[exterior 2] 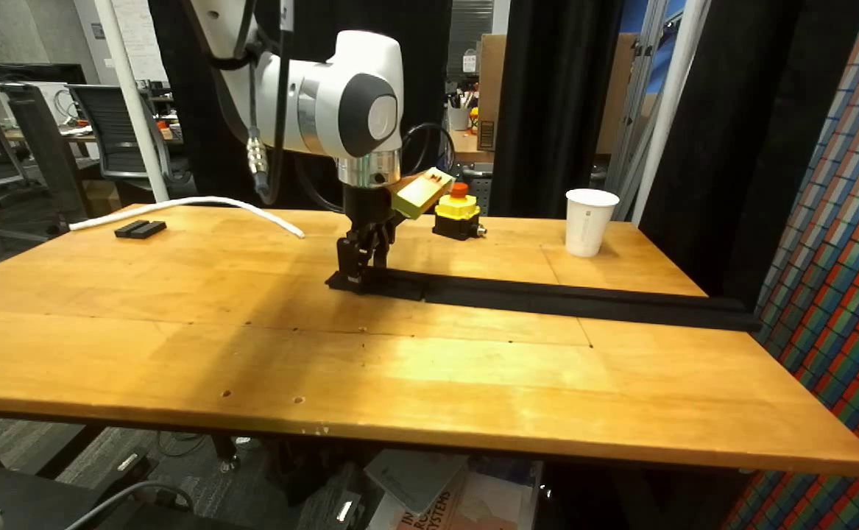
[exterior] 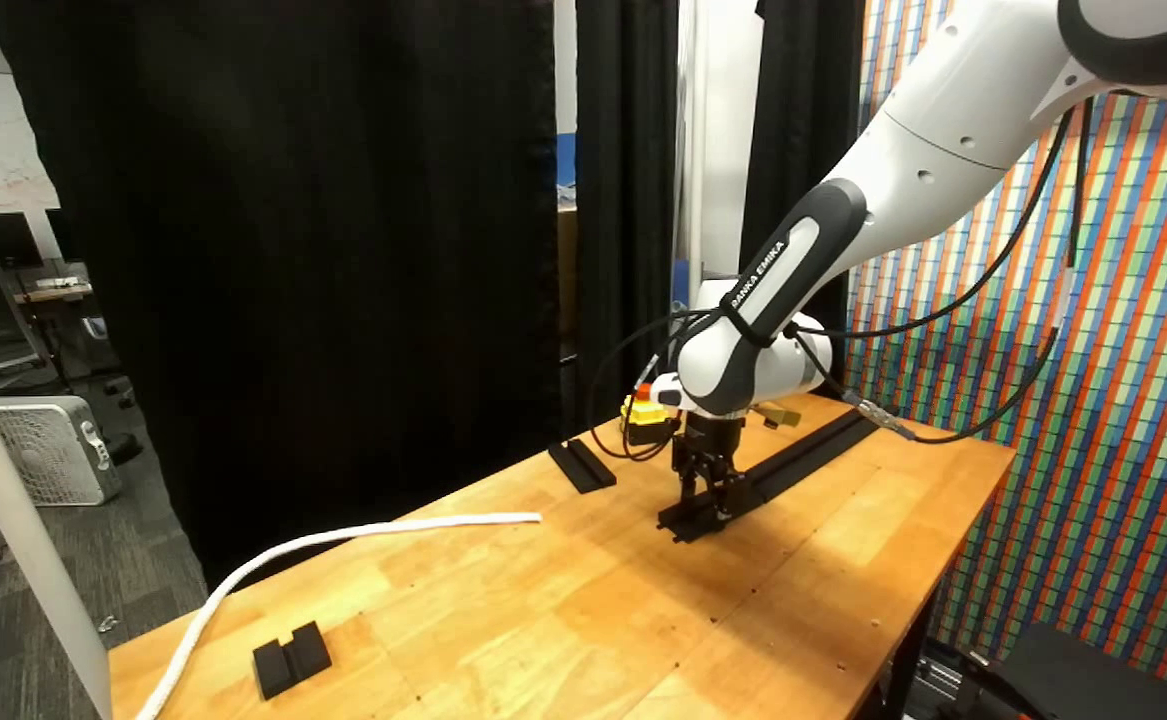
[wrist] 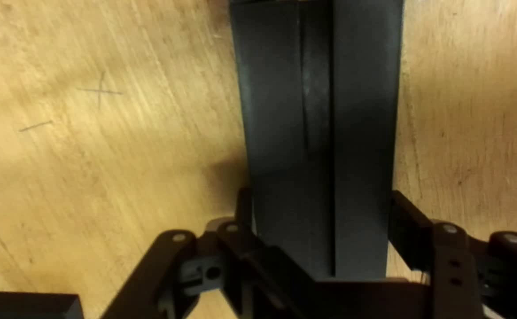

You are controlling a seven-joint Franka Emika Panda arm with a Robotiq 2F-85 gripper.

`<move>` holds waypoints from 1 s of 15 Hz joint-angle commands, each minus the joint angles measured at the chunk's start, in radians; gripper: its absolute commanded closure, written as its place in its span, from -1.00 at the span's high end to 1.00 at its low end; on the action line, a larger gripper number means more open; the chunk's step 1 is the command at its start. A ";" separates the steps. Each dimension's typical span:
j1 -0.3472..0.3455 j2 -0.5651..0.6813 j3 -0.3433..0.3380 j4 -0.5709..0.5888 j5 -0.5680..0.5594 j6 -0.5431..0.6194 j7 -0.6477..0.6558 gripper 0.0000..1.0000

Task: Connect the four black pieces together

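Note:
A long matte-black strip point(exterior 2: 584, 303) lies on the table and reaches to its far end; it also shows in an exterior view point(exterior: 813, 450). I cannot tell how many bars form it. At its near end lies a flat grooved black bar point(wrist: 280, 110), in line with it, with a thin seam or gap between them point(exterior 2: 423, 297). My gripper point(wrist: 321, 217) straddles this bar with a finger against each long side and looks shut on it. In both exterior views the gripper point(exterior: 706, 508) point(exterior 2: 367, 272) is low at the bar's free end. Small prongs stick out of that end.
A stubbier flat black piece point(exterior: 581, 466) lies near the back edge. A small notched black block point(exterior: 291, 660) lies at the table's other end, by a white cord point(exterior: 383, 528). A yellow and red stop button point(exterior 2: 458, 210) and a white cup point(exterior 2: 589, 224) stand behind the strip.

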 commanded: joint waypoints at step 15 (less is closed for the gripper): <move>-0.023 -0.070 0.003 -0.125 0.019 0.081 -0.119 -0.04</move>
